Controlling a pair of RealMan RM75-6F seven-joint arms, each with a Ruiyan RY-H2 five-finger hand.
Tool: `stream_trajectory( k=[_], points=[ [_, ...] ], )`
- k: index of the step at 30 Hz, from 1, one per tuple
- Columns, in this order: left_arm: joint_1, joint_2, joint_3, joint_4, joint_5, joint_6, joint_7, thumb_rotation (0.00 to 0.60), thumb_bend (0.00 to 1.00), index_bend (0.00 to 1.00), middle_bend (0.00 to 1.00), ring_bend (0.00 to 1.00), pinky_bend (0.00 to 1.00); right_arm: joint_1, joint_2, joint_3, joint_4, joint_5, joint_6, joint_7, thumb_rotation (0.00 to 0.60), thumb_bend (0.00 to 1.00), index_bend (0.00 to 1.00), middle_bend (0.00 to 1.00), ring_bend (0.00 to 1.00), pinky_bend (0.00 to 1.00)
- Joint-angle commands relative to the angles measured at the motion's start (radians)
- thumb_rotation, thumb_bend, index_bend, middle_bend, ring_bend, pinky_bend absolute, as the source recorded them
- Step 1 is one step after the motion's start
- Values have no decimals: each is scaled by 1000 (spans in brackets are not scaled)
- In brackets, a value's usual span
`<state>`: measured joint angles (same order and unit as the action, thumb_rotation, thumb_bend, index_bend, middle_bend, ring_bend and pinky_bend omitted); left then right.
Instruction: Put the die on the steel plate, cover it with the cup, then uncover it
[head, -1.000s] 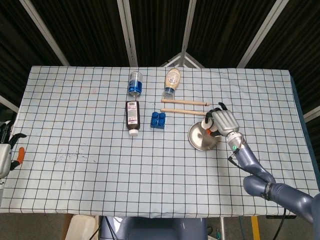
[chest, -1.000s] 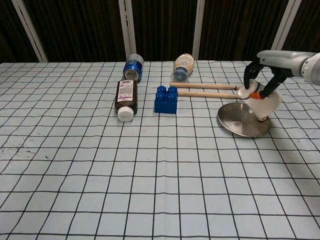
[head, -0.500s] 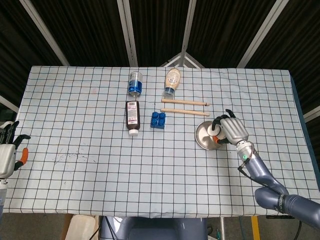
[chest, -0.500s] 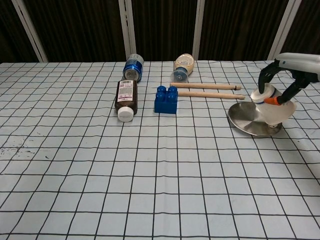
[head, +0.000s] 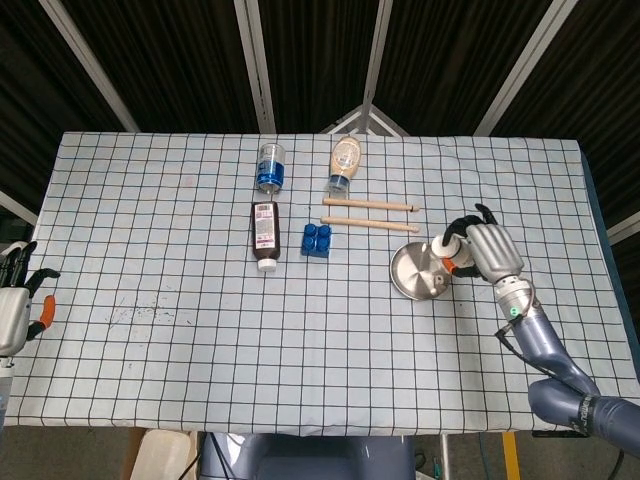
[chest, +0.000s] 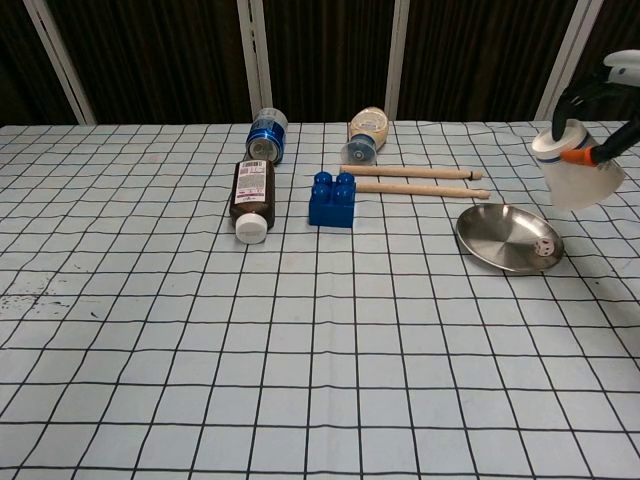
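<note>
Your right robot hand (chest: 612, 105) grips the white tapered cup (chest: 578, 172), lifted upside down at the frame's right edge. The small white die (chest: 544, 250) sits uncovered in the shiny round steel plate (chest: 495, 237). Your left robot hand (head: 14, 305) rests spread, holding nothing, at far left

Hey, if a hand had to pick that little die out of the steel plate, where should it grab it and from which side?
Pinch the die across two opposite side faces, coming from straight above. It sits low in the steel plate, near its right rim, and that raised rim likely blocks a sideways approach. The right hand holds the cup clear, above and to the right.
</note>
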<state>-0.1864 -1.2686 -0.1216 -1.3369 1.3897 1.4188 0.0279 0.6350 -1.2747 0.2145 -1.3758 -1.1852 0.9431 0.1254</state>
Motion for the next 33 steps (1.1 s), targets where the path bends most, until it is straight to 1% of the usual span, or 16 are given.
stream_trajectory(
  k=[1, 5, 9, 11, 12, 13, 15, 19, 25, 33],
  points=[
    [0, 0, 0, 0, -1, -1, 0, 600, 693, 335, 0, 0, 156, -46, 34, 3, 10, 3, 32, 64, 600, 456, 522, 491, 257, 0],
    [-1, -1, 2, -1, 0, -4, 5, 600, 693, 335, 0, 0, 155, -98, 29, -12, 56, -24, 77, 154, 600, 455, 522, 491, 257, 0],
    [0, -2, 5, -6, 3, -1, 11, 600, 693, 335, 0, 0, 155, -128, -10, -22, 129, -59, 110, 264, 600, 455, 522, 491, 257, 0],
    [3, -1, 4, -10, 4, 7, 13, 600, 693, 335, 0, 0, 156, -136, -47, -20, 190, -78, 129, 336, 600, 456, 522, 491, 258, 0],
    [6, 0, 3, -13, 4, 13, 14, 600, 693, 335, 0, 0, 155, -140, -80, -16, 243, -89, 140, 395, 600, 456, 522, 491, 257, 0],
    [6, 0, 3, -13, 3, 15, 14, 600, 693, 335, 0, 0, 155, -140, -92, -15, 262, -91, 142, 414, 600, 456, 522, 491, 257, 0],
    [9, 1, 0, -14, -1, 19, 17, 600, 693, 335, 0, 0, 155, -139, -149, -17, 360, -108, 144, 500, 600, 456, 522, 491, 257, 0],
    [7, -2, -1, -10, -6, 13, 24, 600, 692, 334, 0, 0, 156, -133, -229, -26, 502, -136, 143, 607, 600, 456, 522, 491, 258, 0],
    [5, -7, -1, -7, -10, 8, 33, 600, 693, 335, 0, 0, 156, -113, -319, -28, 673, -173, 157, 724, 600, 456, 522, 491, 257, 0],
    [7, -10, -2, -7, -11, 14, 44, 600, 693, 335, 0, 0, 156, -85, -390, -36, 807, -193, 128, 812, 600, 456, 522, 491, 257, 0]
  ],
)
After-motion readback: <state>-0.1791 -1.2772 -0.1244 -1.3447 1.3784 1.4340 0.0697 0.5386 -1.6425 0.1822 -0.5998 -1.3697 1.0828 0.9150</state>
